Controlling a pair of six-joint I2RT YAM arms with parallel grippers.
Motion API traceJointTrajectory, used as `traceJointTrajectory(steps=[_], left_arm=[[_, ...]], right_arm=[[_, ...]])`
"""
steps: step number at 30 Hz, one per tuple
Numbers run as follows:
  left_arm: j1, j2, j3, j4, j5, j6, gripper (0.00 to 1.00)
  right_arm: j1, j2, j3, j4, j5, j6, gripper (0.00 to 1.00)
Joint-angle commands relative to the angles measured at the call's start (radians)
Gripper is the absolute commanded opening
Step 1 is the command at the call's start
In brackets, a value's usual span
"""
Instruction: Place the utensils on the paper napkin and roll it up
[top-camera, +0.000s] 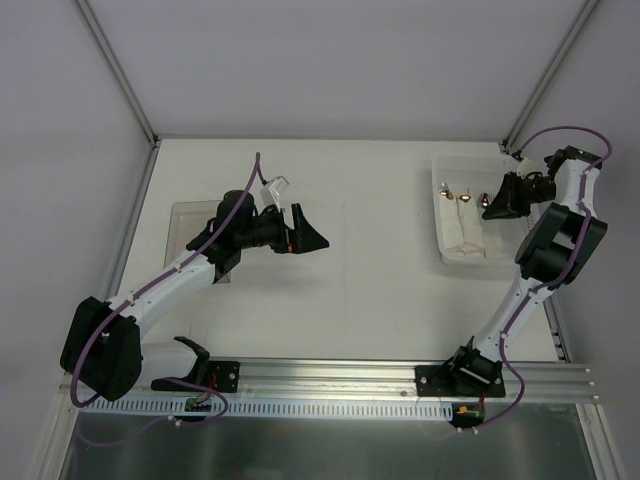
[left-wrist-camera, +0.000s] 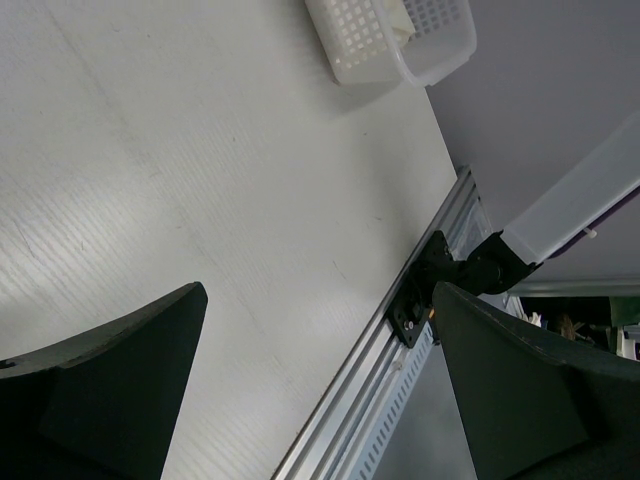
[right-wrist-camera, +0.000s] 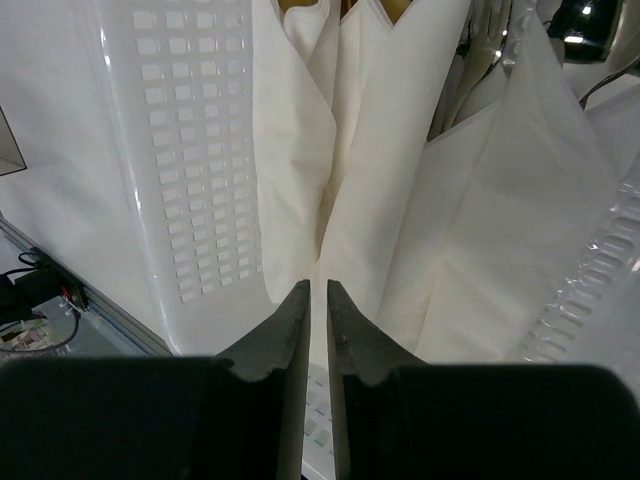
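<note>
While left end effector (left-wrist-camera: 320, 292) gapes wide, right end effector (right-wrist-camera: 318, 288) narrow against napkin (right-wrist-camera: 385, 150) in basket (right-wrist-camera: 165, 150), grip empty

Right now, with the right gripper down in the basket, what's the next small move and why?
Probably lift the right gripper straight up a little. Its jaws stand almost shut with nothing between them, inside the white basket; the napkins are already rolled around the utensils and put away there.
</note>
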Motion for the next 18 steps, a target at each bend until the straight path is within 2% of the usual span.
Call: traceJointTrajectory(steps=[1,18], left_arm=[[0.009,-0.012,-0.016,0.041,0.028,-0.019,0.99],[0.011,-0.004,-0.029,0.059,0.028,-0.032,0.99]], right_arm=[[0.002,0.006,0.001,-0.058,-0.053,-0.032,0.14],[0.02,0.085,0.001,-0.054,0.05,-0.044,0.11]])
